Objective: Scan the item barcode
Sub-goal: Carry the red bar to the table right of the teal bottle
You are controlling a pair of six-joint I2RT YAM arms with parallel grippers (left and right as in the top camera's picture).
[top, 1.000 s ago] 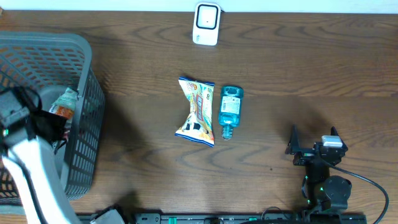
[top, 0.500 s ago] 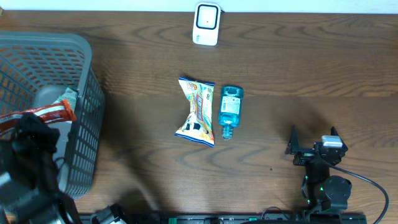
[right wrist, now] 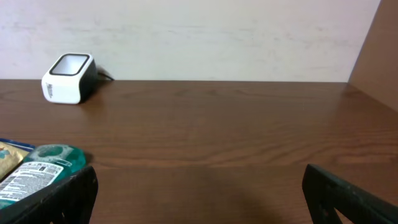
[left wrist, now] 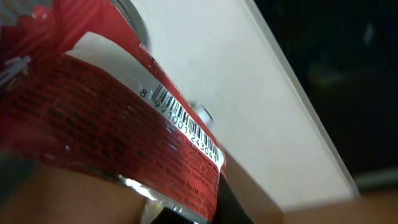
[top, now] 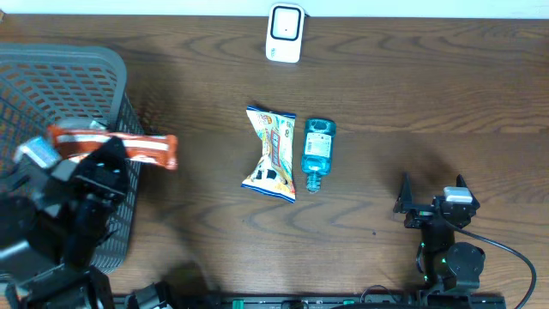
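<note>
At nine o'clock I am clamping the red foil snack packet [top: 154,150] in my left gripper [top: 105,159], right gripper [top: 431,199] gaping idle at three o'clock, risking the slick wrapper slipping before reaching the white boxy scanner [top: 285,33] at twelve.

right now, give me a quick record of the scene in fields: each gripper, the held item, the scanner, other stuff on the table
left gripper: shut on the red packet, above the basket at its right rim
barcode: showing in the left wrist view
right gripper: open, empty, front right of the table
scanner: white, middle of the far edge
other items: snack bag and blue bottle lying side by side mid-table
</note>
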